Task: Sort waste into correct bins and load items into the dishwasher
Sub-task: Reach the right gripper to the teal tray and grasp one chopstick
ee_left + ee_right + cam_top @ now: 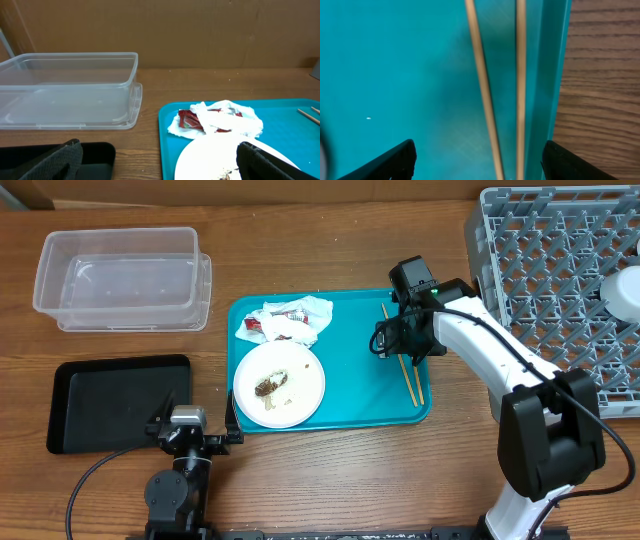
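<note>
My right gripper (402,345) hangs open over the pair of wooden chopsticks (408,370) at the right side of the teal tray (350,395). In the right wrist view both chopsticks (482,90) lie between the open fingers (480,165), close to the tray's rim. A large white plate (280,385) with a brown lump and rice grains sits on the tray's left. A crumpled napkin (300,315) and a red-and-white wrapper (255,328) lie behind it. My left gripper (198,418) is open and empty at the table's front, between the black tray (110,400) and the plate (210,157).
The clear tub (120,280) stands at the back left and is seen in the left wrist view (70,90). The grey dish rack (550,280) stands at the back right, with a white dish (625,290) in it at the frame's edge.
</note>
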`<move>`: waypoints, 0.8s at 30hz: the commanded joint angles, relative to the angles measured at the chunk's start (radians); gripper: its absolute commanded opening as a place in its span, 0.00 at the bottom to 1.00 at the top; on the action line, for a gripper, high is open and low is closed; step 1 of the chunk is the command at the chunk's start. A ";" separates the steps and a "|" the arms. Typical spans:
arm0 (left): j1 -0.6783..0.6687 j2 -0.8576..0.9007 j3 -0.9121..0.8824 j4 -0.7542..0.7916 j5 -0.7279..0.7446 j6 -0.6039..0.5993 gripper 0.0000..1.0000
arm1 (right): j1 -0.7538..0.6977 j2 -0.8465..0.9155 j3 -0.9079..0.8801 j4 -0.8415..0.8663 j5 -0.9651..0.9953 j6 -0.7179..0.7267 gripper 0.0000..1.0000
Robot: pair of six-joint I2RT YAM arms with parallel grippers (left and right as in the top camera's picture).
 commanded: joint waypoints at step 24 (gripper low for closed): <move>0.005 -0.010 -0.004 0.002 0.008 -0.006 1.00 | 0.058 0.120 0.002 0.095 0.076 -0.061 0.50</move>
